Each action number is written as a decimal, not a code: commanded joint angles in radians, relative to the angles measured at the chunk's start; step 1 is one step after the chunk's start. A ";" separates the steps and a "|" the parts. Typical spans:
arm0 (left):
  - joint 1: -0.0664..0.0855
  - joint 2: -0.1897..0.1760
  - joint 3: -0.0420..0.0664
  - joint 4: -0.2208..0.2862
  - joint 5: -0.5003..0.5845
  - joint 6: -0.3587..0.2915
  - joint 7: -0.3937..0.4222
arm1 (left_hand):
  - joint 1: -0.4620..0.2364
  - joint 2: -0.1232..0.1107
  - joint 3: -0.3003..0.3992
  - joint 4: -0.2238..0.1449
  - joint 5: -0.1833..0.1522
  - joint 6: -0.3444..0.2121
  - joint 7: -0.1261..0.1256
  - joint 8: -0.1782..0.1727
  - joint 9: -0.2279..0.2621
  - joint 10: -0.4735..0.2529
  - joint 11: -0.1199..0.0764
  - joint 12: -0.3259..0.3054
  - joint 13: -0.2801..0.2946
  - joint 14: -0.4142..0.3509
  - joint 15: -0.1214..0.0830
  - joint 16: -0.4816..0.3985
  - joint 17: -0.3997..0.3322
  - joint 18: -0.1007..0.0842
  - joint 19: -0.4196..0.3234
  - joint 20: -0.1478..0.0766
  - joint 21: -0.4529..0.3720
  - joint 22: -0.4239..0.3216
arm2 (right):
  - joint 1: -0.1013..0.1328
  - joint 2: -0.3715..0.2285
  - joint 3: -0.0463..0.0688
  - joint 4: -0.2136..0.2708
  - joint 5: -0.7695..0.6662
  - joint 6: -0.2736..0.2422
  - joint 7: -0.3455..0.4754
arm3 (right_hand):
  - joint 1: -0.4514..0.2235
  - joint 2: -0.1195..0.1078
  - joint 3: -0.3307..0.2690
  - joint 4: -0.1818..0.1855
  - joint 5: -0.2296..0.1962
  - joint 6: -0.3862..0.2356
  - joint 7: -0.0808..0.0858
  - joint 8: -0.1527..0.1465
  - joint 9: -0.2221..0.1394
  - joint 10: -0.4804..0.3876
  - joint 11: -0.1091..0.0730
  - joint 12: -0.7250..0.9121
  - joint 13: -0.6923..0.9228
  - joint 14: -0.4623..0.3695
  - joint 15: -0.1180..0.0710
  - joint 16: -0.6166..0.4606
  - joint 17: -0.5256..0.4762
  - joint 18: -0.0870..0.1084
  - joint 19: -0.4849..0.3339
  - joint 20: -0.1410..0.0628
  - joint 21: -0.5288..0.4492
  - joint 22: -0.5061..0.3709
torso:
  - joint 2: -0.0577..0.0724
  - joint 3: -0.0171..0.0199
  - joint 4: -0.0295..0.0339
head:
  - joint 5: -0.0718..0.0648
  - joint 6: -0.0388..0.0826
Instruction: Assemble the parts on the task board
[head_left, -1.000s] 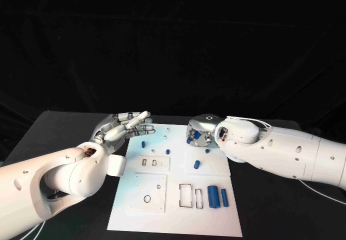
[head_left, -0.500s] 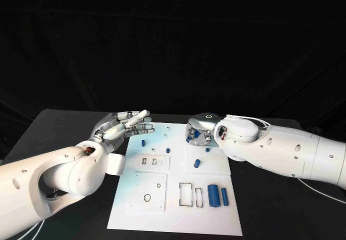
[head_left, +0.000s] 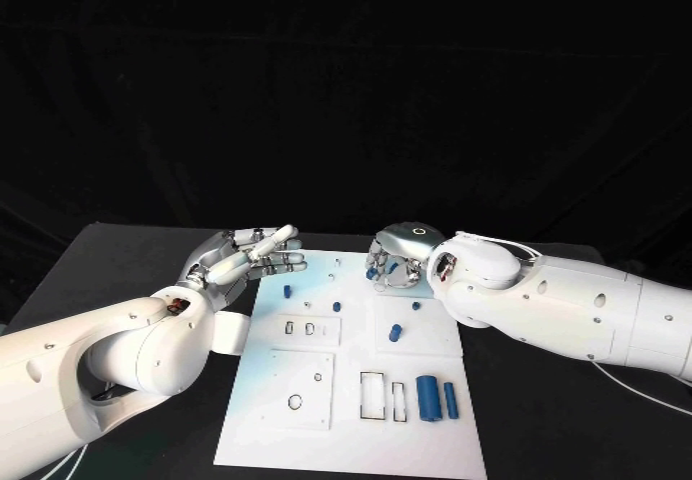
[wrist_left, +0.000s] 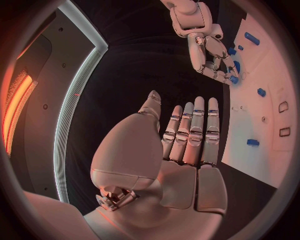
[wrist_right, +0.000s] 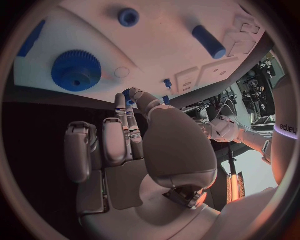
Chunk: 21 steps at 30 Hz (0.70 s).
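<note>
Centrally, the white board (head_left: 353, 370) is laid flat on the black table (head_left: 101, 255), dotted with small blue parts, among them a toothed gear (wrist_right: 76, 70). A small blue piece (wrist_right: 129, 103) is pinched by the right hand (head_left: 400, 262) above the board's far edge. The left hand (head_left: 242, 260) is held released, fingers straight.

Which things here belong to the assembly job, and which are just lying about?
Job: task board, blue gear, blue cylinders, small blue part pinched in right hand, left hand open.
Lying about: black table only.
</note>
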 joint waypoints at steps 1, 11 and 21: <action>0.003 0.000 0.001 -0.002 -0.002 0.018 0.001 | 0.004 0.011 -0.004 -0.001 0.003 0.001 0.006 -0.005 -0.001 -0.002 0.007 -0.006 -0.001 0.008 0.001 -0.005 0.002 0.006 0.007 0.002 0.005 -0.002 | 0.005 0.017 0.001 -0.016 0.016 -0.079 -0.028 | -0.002 0.010 0.006 0.001 0.003 0.022 -0.012 0.014 0.026 0.006 0.001 0.005 -0.001 0.036 -0.007 0.006 0.000 -0.011 0.007 -0.001 0.003 0.073 | 0.003 -0.0003 0.0007 | 0.000 0.008; 0.005 0.001 0.001 -0.008 -0.001 0.020 -0.001 | 0.005 0.011 -0.004 -0.001 0.003 0.000 0.006 -0.006 -0.001 -0.002 0.007 -0.006 -0.001 0.008 0.002 -0.006 0.002 0.006 0.007 0.002 0.005 -0.002 | 0.009 0.097 0.002 -0.079 0.010 -0.128 -0.039 | -0.004 0.008 0.006 0.002 0.003 0.020 -0.011 0.014 0.027 0.004 0.001 0.003 -0.001 0.036 -0.007 0.008 0.002 -0.011 0.008 -0.001 0.004 0.074 | 0.005 -0.0004 0.0016 | 0.004 0.010; 0.006 0.007 0.001 -0.013 -0.001 0.023 -0.003 | 0.005 0.011 -0.004 -0.001 0.003 0.000 0.006 -0.006 -0.001 -0.002 0.007 -0.006 -0.001 0.008 0.002 -0.006 0.002 0.006 0.007 0.002 0.005 -0.002 | 0.004 0.167 0.002 -0.142 0.018 -0.122 -0.029 | -0.006 0.008 0.006 0.004 0.002 0.018 -0.010 0.013 0.028 0.003 0.002 0.001 -0.001 0.036 -0.007 0.008 0.002 -0.011 0.006 -0.002 0.003 0.073 | 0.008 -0.0025 0.0102 | 0.003 0.010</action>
